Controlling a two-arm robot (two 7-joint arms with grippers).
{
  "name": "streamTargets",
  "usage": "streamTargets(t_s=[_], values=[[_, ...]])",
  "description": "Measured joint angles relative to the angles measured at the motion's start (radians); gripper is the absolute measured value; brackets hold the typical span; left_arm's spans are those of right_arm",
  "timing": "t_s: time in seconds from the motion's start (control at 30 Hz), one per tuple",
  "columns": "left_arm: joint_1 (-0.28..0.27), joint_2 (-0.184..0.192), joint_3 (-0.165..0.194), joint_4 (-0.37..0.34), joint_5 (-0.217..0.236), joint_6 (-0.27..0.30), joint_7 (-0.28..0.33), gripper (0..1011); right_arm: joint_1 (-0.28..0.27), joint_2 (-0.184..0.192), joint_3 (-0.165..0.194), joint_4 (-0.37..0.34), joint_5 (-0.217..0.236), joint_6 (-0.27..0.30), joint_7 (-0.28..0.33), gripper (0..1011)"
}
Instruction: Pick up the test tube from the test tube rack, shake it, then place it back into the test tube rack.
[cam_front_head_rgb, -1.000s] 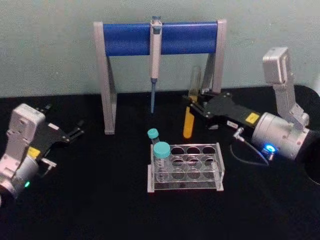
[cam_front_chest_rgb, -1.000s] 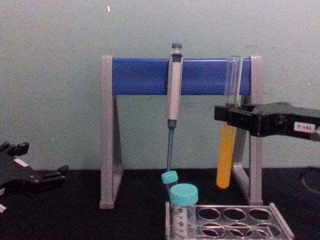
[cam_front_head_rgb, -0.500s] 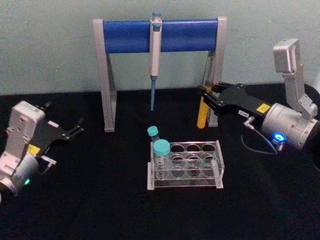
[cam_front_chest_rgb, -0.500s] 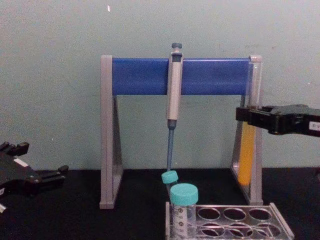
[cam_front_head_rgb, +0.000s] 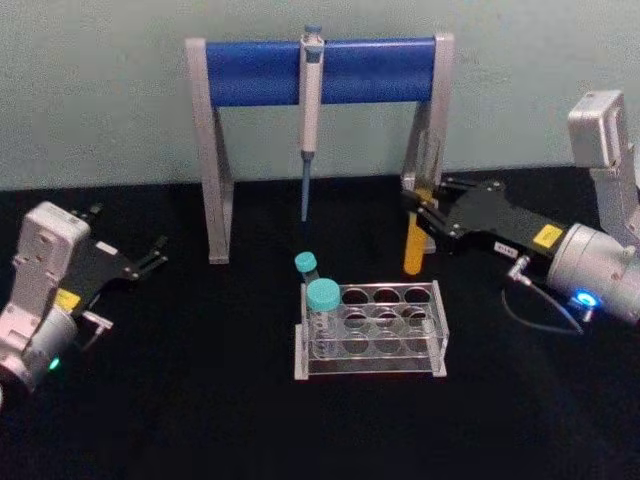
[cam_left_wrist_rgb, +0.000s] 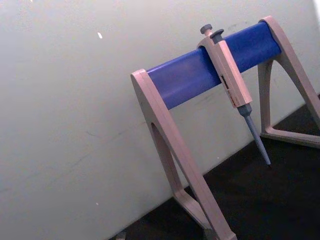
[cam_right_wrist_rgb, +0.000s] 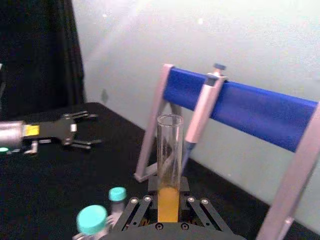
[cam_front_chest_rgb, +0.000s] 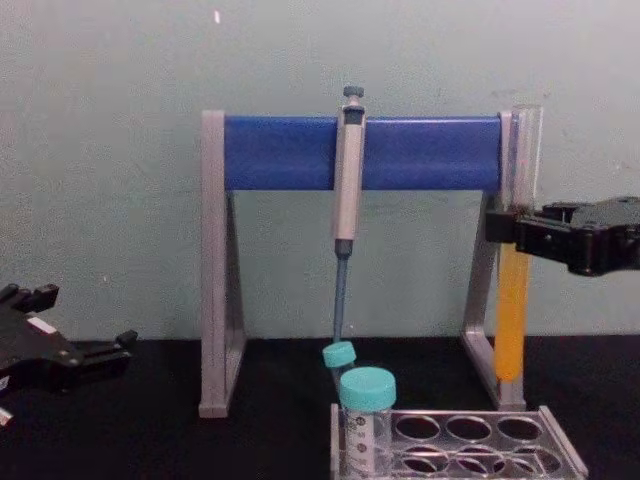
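The test tube, slim clear glass with orange-yellow liquid in its lower half, hangs upright in the air behind the test tube rack and to its right. My right gripper is shut on the tube's middle, reaching in from the right. In the chest view the tube hangs from the gripper just in front of the stand's right leg, its bottom above the table and the rack. The right wrist view shows the tube standing between the fingers. My left gripper rests open at the far left.
Two teal-capped tubes stand at the rack's left end. Behind it rises a grey-legged stand with a blue crossbar, and a grey-blue pipette hangs from its middle. The stand's right leg is close behind the held tube.
My right gripper has carried the test tube to the right, from just left of the stand's right leg to in front of that leg. The left arm has not moved.
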Motion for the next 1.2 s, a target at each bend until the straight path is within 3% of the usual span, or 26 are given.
streamTargets(t_s=[0.23,0.43,0.87,1.2], values=[[0.0,0.0,0.0,0.0,0.0,0.0,0.0,1001,-0.024,0.009,-0.019,-0.047,0.014,0.012,0.016,230],[0.0,0.0,0.0,0.0,0.0,0.0,0.0,1001,-0.012,-0.004,-0.049,-0.045,0.014,0.013,0.029,230],[0.0,0.0,0.0,0.0,0.0,0.0,0.0,1001,0.085,-0.075,-0.097,0.066,-0.016,-0.006,0.031,230],[0.0,0.0,0.0,0.0,0.0,0.0,0.0,1001,0.129,-0.097,-0.08,0.158,-0.027,-0.017,0.016,230]])
